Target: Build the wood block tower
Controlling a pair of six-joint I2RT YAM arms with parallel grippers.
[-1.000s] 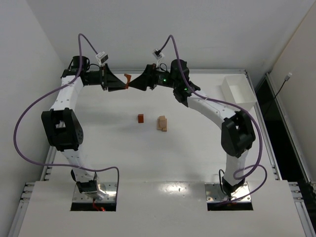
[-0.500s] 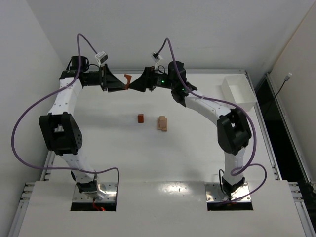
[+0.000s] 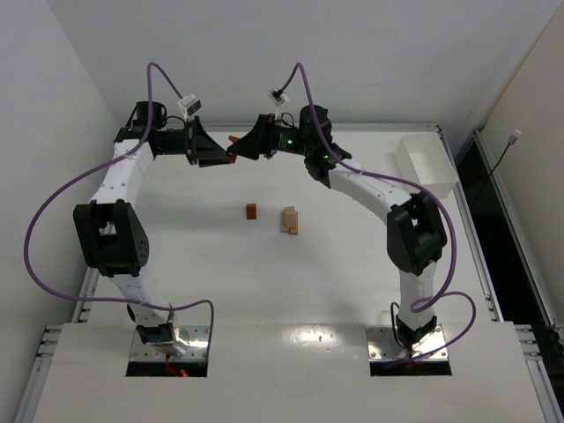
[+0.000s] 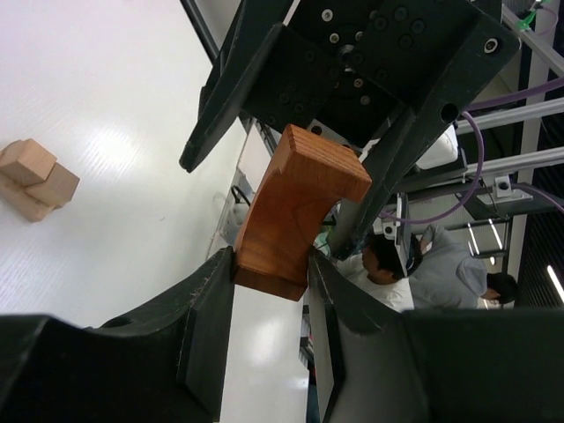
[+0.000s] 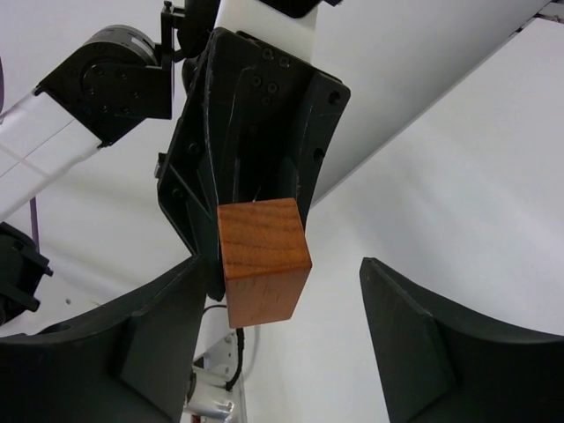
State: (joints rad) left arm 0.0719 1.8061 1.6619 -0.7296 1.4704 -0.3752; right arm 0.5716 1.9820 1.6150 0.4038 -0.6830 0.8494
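From the top view, the notched block [image 3: 233,142] is showing only as a reddish sliver between the two tool tips, too small for its shape to be read. The pale stack [image 3: 289,219] is also looking too small there for its pieces to be counted.

In the left wrist view, the left tool [image 4: 269,264] is running off the bottom edge, and its pads are covering the block's pinched faces. The top edge is cutting the right tool [image 4: 304,132], whose finger is half covering the people [image 4: 449,260] behind.

In the right wrist view, the block is presenting one squarish end and hiding its notch, and both near fingers are leaving the frame at the bottom.
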